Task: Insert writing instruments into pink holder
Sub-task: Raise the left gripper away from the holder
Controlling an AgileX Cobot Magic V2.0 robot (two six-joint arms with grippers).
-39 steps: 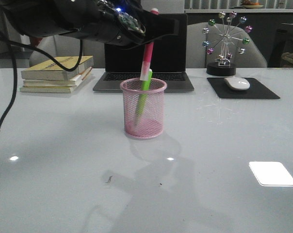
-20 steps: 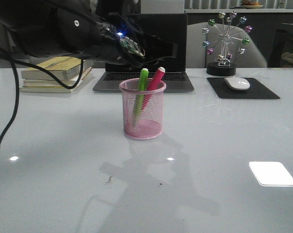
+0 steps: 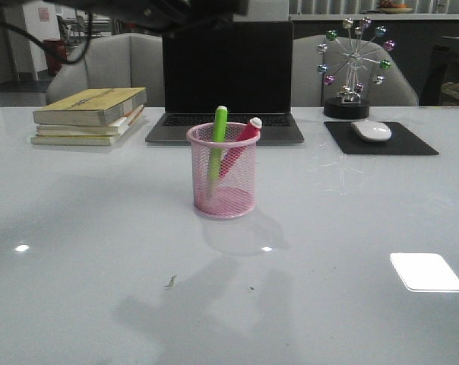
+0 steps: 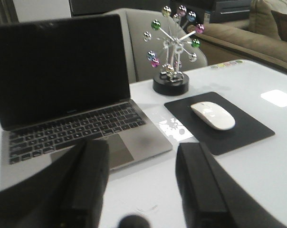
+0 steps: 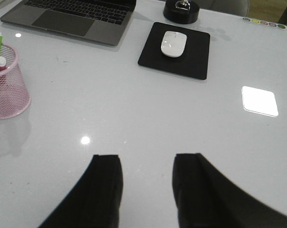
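Where markers [image 3: 217,144] stand: glossy table [image 3: 351,228].

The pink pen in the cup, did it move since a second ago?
Yes. The pink pen has dropped down into the pink holder; its top was up against the laptop screen, and now it leans just above the rim beside the green pen.

We see bright, even indoor light over the glossy white table [image 3: 100,251], which throws back a bright square window reflection [image 3: 426,271] and small glints. Soft grey shadows spread across its near part. The left wrist view is mostly sharp; the right wrist view is sharper.
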